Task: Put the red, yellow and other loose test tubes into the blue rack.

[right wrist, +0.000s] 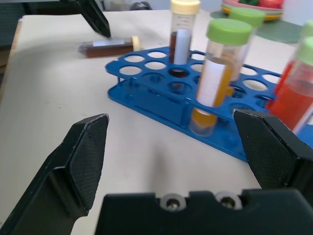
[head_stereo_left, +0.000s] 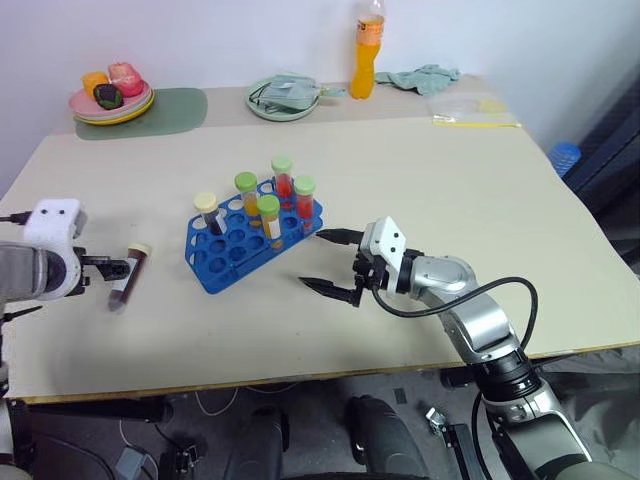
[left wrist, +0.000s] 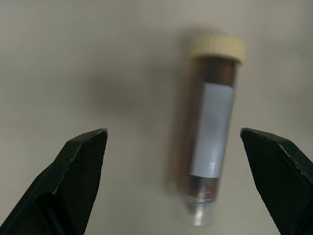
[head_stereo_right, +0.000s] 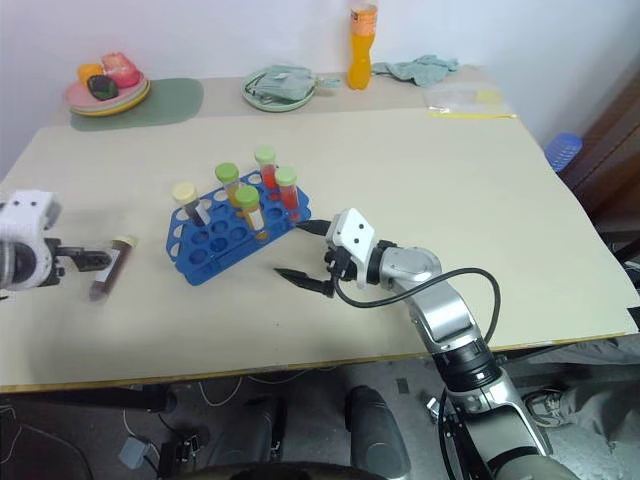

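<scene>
Maroon tube (left wrist: 208,142), cylindrical, cream ribbed cap, apparently plastic.

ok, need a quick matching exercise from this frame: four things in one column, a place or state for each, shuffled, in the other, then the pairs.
Things:
1. maroon tube with cream cap
2. blue rack
3. orange drink bottle
4. right end effector

Places or states:
A. standing at the table's far edge
B. lying flat on the table, outside the rack
C. open, fingers pointing toward the rack
D. holding five upright tubes

Pairs: 1-B, 2-D, 3-A, 4-C
</scene>
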